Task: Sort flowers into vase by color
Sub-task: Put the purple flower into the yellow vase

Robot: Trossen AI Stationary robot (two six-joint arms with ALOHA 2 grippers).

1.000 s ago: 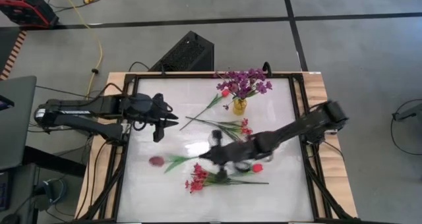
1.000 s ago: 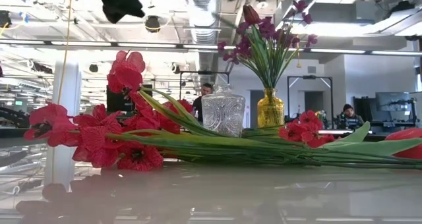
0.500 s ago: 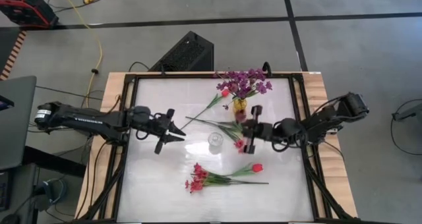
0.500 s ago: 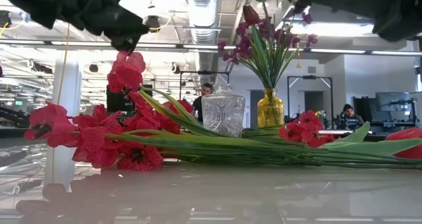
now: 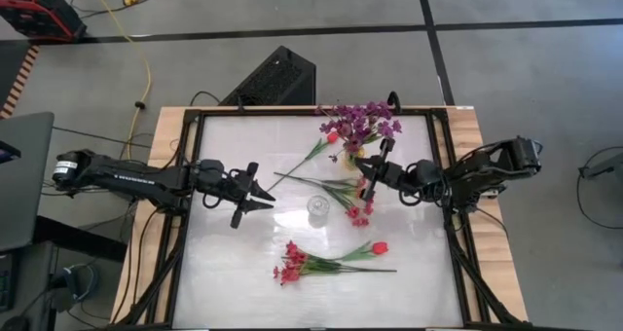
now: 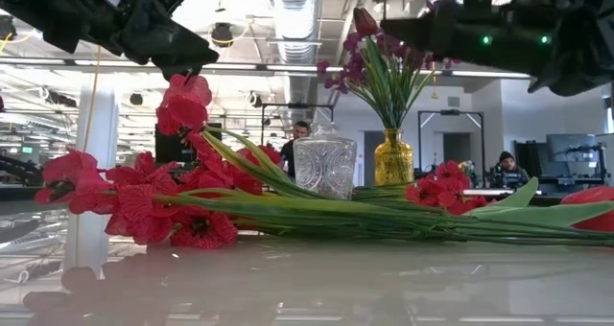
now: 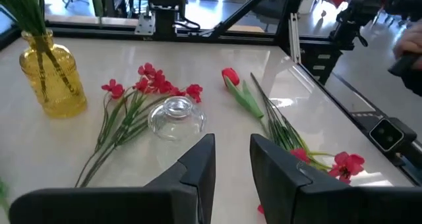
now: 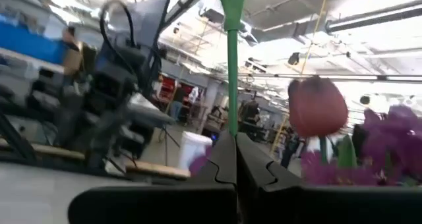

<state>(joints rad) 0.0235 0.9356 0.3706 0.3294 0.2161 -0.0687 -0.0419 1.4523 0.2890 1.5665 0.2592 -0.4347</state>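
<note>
The yellow vase [image 5: 353, 157] stands at the far middle of the table with purple flowers [image 5: 365, 122] and a dark tulip bud [image 6: 365, 21] in it. A clear glass vase [image 5: 317, 208] stands nearer. A red tulip [image 5: 333, 136], a red spray [image 5: 355, 190] and a red bunch [image 5: 292, 265] lie flat on the table. My right gripper [image 5: 373, 172] hovers beside the yellow vase, shut on a green stem. Which flower that stem belongs to is hidden. My left gripper [image 5: 265, 197] hovers open, left of the glass vase. My right gripper pinches a thin green stem [image 8: 231, 85] between its two shut fingers. The fingers reach in about level from the table's right. The stem stands upright out of the fingertips and leaves the wrist view; it is lifted clear of the table.
The black table frame [image 5: 443, 185] runs close behind the right arm. The red bunch with its tulip [image 5: 380, 246] takes up the near middle. Bare tabletop shows at the near left [image 5: 224, 273] and far left [image 5: 234, 136]. People sit in the room behind [image 6: 506, 161].
My right gripper has swung from the near middle of the table toward the far right and now sits beside the yellow vase. A dark tulip that showed blurred near it a second ago no longer shows in the high view. My left gripper has moved slightly rightward, toward the glass vase.
</note>
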